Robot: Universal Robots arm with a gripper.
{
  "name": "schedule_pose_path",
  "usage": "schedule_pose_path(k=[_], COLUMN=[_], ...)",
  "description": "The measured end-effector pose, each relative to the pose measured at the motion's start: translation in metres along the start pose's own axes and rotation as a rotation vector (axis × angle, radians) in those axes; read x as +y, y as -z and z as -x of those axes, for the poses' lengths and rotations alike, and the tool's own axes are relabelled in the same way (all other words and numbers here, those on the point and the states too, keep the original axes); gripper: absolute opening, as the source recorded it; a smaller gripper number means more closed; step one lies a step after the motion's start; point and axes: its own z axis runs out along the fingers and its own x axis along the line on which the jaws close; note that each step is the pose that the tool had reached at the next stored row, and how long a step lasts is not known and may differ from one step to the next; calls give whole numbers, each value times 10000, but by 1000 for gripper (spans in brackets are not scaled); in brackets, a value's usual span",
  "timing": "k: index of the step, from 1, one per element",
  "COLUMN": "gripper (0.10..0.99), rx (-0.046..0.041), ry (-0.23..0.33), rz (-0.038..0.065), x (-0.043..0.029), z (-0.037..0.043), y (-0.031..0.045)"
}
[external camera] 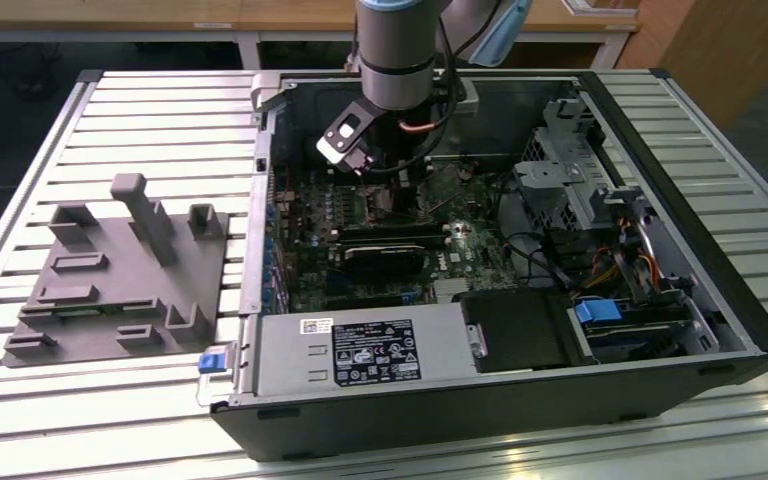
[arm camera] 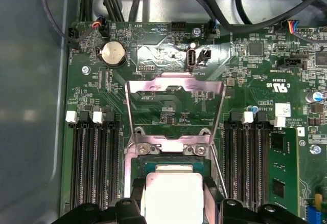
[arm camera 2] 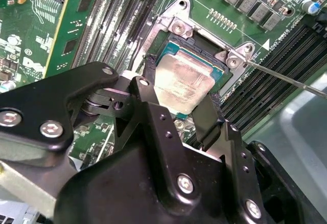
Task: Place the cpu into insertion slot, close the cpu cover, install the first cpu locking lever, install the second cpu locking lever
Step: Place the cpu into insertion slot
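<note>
I count, remotely: one pale silver-grey square cpu chip (arm camera: 173, 196); one thin silvery cpu cover frame (arm camera: 173, 85); one round silver coin cell (arm camera: 112, 54); one black gripper (arm camera 2: 181, 88) with two fingers (arm camera 2: 205, 124); one open black computer case (external camera: 491, 415); one grey fixture block (external camera: 104, 300).

1 arm (external camera: 398, 45) reaches straight down, wrist vertical; gripper (arm camera 2: 180, 92) low, its 2 black fingers (arm camera 2: 204, 119) pinched on opposite sides of the cpu (arm camera 2: 183, 78).

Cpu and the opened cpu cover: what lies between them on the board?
In the first wrist view, the insertion slot's silvery rim, with two screws, lies between the cpu and the cpu cover.
</note>
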Motion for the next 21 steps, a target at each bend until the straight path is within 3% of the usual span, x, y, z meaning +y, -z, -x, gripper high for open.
schedule_pose_path(k=[14,17,18,21], gripper=[537,549,612,612], rx=[0,0,0,10], ry=[0,0,0,-2], rz=[0,-1,-1,0], x=[-4,-5,-5,-5], z=[-21,-21,-21,-21], y=[-54,-55,-55,-56])
